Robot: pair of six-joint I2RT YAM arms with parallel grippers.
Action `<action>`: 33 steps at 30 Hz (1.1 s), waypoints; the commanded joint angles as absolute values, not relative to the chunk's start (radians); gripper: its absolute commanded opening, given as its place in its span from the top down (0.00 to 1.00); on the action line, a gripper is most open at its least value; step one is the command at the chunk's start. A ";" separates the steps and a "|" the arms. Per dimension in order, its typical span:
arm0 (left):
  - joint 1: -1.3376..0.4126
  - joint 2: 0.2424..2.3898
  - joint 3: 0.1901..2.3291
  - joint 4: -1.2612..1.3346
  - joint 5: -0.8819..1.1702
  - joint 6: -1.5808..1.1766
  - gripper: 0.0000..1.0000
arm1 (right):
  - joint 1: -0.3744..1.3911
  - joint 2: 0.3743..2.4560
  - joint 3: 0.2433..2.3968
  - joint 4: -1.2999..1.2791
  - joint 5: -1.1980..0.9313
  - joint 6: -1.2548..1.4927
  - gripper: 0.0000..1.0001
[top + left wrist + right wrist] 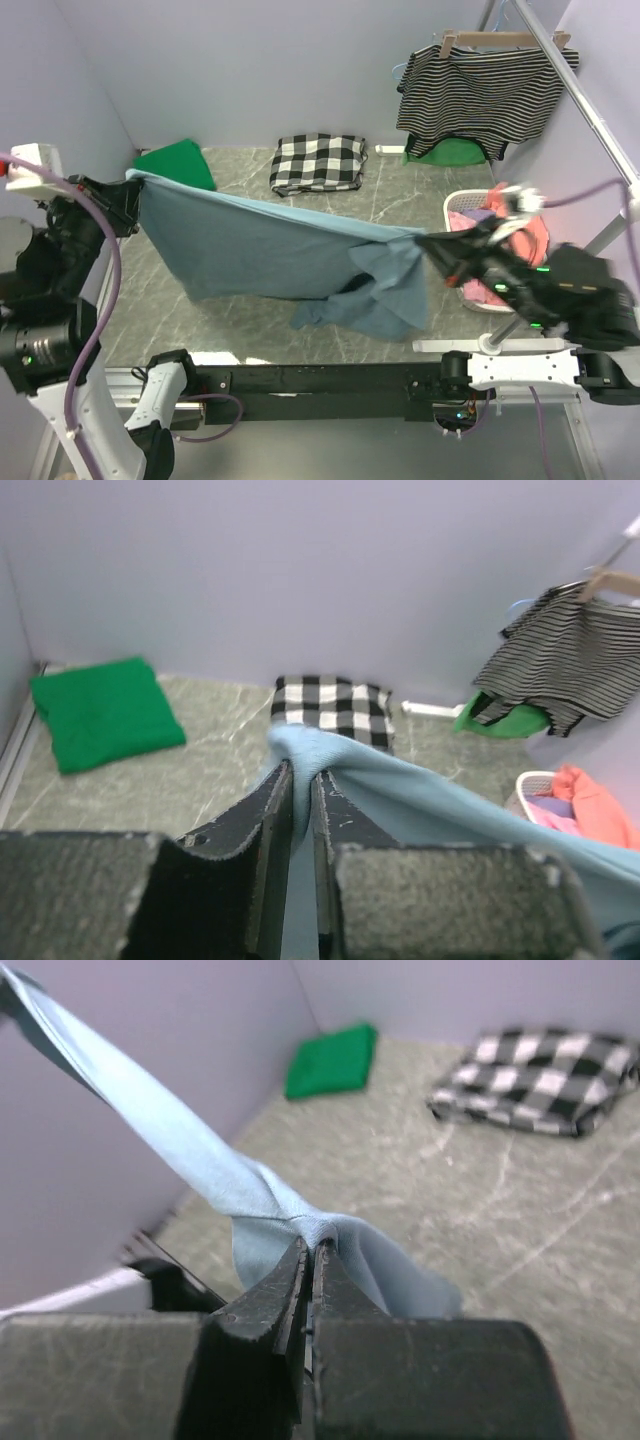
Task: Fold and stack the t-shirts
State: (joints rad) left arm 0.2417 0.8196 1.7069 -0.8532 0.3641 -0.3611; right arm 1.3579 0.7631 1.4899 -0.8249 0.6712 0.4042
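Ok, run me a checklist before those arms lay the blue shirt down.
1. Left tool shut on the blue t-shirt: ok.
2. Right tool shut on its other end: ok.
3. Shirt stretched flat between them: not ok, the right side hangs bunched.
4. Table under the shirt free: cannot tell, the cloth hides it.
5. Checked cloth and green t-shirt lie back from the hanging shirt: ok.

Big t-shirt (250, 245) was dusty slate-blue, the folded t-shirt (180, 163) bright green. Checked cloth (318, 162) and striped top (485, 95) were both black-and-white, table (420, 205) was grey marble-ish.
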 commanded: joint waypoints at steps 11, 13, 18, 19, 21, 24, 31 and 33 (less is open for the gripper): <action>0.250 0.862 1.708 -0.836 0.316 -0.413 0.79 | 1.361 0.700 1.614 -0.772 1.114 0.295 0.95; 0.250 0.859 1.616 -0.807 0.270 -0.413 0.80 | 1.359 0.698 1.579 -0.761 1.147 0.310 0.94; 0.250 0.870 1.343 -0.575 0.398 -0.474 0.82 | 1.350 0.709 1.395 -0.726 1.186 0.340 0.93; 0.250 0.873 1.297 -0.519 0.444 -0.489 0.73 | 1.339 0.716 1.379 -0.733 1.190 0.369 0.93; 0.247 0.891 1.174 -0.428 0.601 -0.532 0.62 | 1.319 0.745 1.382 -0.767 1.171 0.399 0.93; 0.186 0.908 1.063 -0.272 0.651 -0.529 0.35 | 1.253 0.785 1.381 -0.753 1.077 0.379 0.93; -0.154 1.012 0.950 -0.086 0.545 -0.538 0.19 | 0.979 0.870 1.306 -0.608 0.722 0.315 0.93; -0.208 1.077 0.945 -0.068 0.516 -0.532 0.20 | 0.937 0.950 1.318 -0.613 0.703 0.314 0.96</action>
State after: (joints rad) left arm -0.1036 1.0046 0.9604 -0.2455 0.5575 -0.5213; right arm 1.0222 0.8429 1.3231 -0.7212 0.8871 0.3431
